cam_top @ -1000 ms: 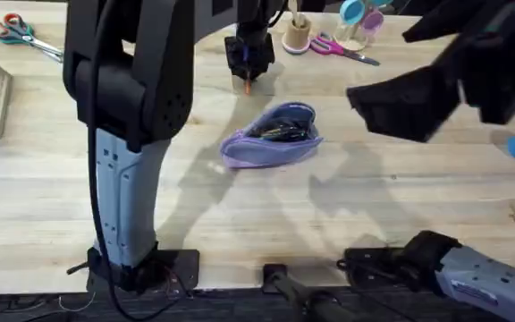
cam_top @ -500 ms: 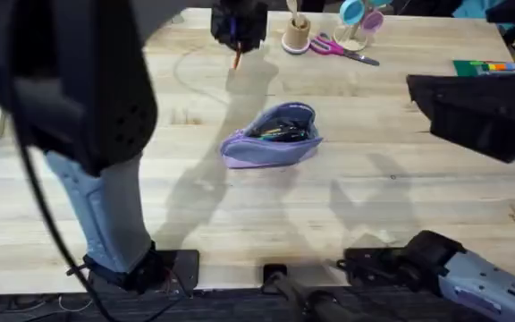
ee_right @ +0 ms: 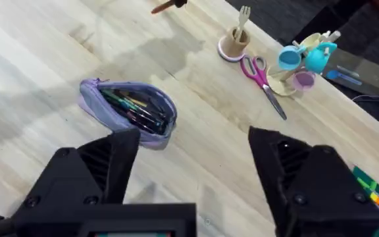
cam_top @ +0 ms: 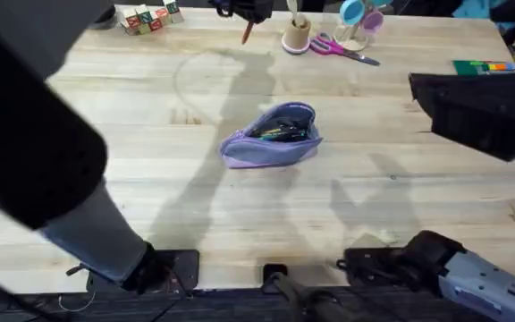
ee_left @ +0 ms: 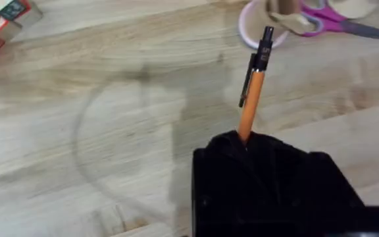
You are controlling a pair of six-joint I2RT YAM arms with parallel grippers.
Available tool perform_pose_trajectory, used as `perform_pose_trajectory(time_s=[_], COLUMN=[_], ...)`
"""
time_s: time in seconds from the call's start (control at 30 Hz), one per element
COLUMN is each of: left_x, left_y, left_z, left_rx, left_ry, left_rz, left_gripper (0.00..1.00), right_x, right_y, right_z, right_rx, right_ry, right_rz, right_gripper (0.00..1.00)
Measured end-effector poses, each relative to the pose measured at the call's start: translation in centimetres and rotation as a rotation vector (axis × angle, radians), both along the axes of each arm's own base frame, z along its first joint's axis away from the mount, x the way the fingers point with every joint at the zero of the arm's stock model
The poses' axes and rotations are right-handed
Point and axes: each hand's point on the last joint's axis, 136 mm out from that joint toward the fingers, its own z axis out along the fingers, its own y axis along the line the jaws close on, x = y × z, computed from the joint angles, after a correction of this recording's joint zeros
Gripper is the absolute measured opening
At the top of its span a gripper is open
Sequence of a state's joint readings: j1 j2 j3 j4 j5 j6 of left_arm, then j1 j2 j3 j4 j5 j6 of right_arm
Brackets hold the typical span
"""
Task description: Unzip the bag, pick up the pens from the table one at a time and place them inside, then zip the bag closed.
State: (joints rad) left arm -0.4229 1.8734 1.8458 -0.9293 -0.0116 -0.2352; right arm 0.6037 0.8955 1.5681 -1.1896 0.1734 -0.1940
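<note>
The lavender bag (cam_top: 271, 137) lies on the table (cam_top: 132, 170) near the middle, its zipper open and dark pens showing inside. My left gripper (cam_top: 249, 9) is high at the far edge, shut on an orange pen (cam_top: 247, 33) whose orange end points down. In the left wrist view the orange pen (ee_left: 252, 99) sticks out from between the black fingers of the left gripper (ee_left: 245, 141), above bare wood. My right gripper (ee_right: 196, 171) hovers open, right of the bag (ee_right: 130, 112), with nothing between its fingers. It appears large and dark at the right gripper (cam_top: 477, 112).
Pink scissors (cam_top: 342, 49), a wooden cup (cam_top: 297, 34) and a stand with blue and pink cups (cam_top: 356, 18) sit at the far edge. Alphabet blocks (cam_top: 146, 16) lie far left. A green box (cam_top: 490, 67) is at the right.
My left arm has risen and lifted the orange pen high above the table. The right gripper has shifted right and now holds still.
</note>
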Motion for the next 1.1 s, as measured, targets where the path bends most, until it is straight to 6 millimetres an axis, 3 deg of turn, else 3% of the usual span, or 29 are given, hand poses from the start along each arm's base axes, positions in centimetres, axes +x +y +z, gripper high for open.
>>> perform_pose_trajectory(time_s=[0.17, 0.37, 0.67, 1.1], left_x=[-1.8, -5.2, -12.5, -18.1], left_y=[-0.5, 0.0, -1.0, -4.8], left_z=[2.0, 2.9, 2.5, 0.8], left_rx=[-0.039, -0.039, -0.027, -0.129], left_ry=[-0.052, -0.122, -0.202, -0.246], left_rz=[-0.097, -0.220, -0.635, -1.048], left_gripper=[0.044, 0.044, 0.043, 0.043], right_x=[0.0, 0.1, 0.3, -0.2], right_y=[0.0, -0.1, -0.7, -1.1], right_z=[0.0, 0.0, 0.0, -0.9], right_rx=[-0.001, -0.005, -0.023, -0.051], right_ry=[0.001, -0.002, -0.014, 0.024], right_rz=[0.000, -0.007, -0.038, -0.039], right_gripper=[0.996, 0.996, 0.995, 0.997])
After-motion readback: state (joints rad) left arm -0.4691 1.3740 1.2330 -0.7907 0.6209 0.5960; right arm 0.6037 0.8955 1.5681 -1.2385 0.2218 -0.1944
